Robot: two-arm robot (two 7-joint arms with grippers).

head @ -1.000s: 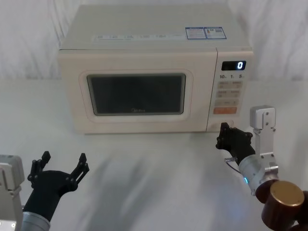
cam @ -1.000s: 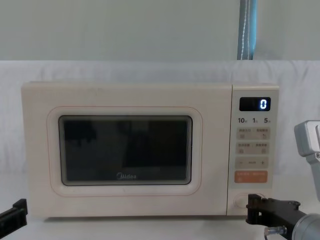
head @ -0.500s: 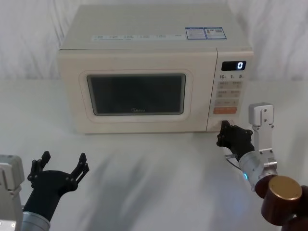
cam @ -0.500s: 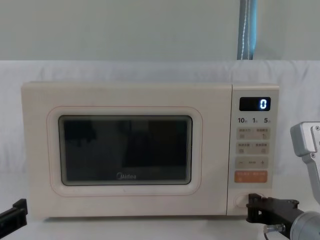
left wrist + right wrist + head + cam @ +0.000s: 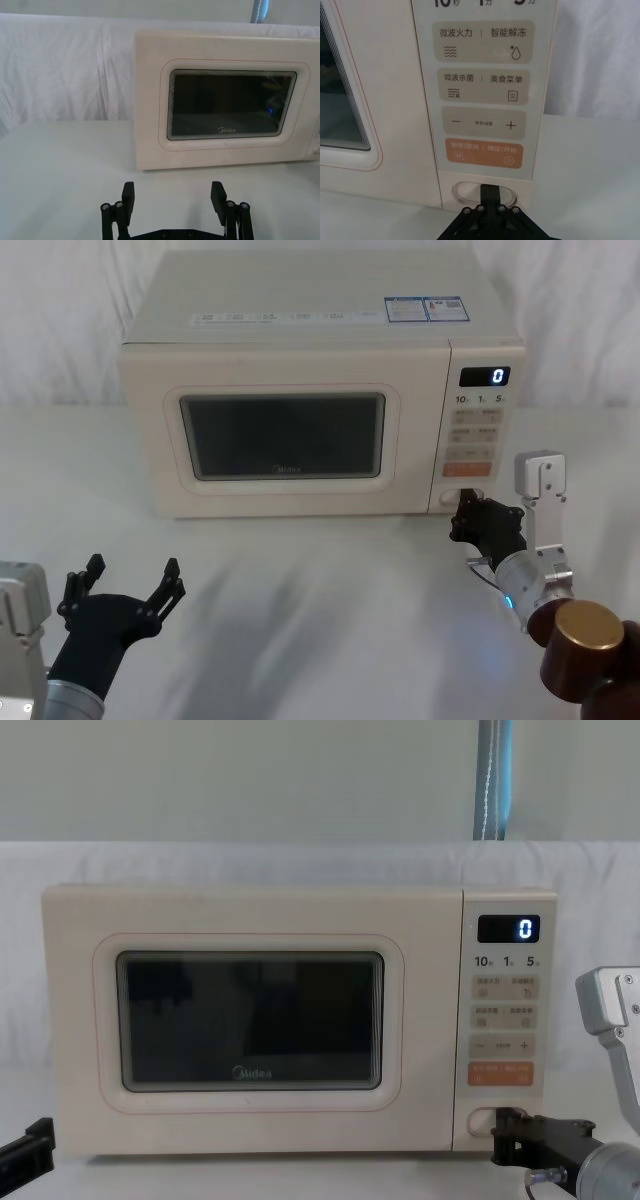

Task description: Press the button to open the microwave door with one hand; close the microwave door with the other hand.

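One right gripper, fingers pinched together, has pushed forward since a second ago and now sits on the button at the foot of the control panel, below the orange key. The microwave door is still closed. The left gripper stays low over the table, claws spread wide.

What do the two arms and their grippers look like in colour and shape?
Both are black, claw-like grippers on silver-grey metal arms. The left gripper has thin fingers with small round bolts at their bases. The right gripper sits on a silver wrist with a small blue light, a grey bracket and a brown, gold-capped joint behind it.
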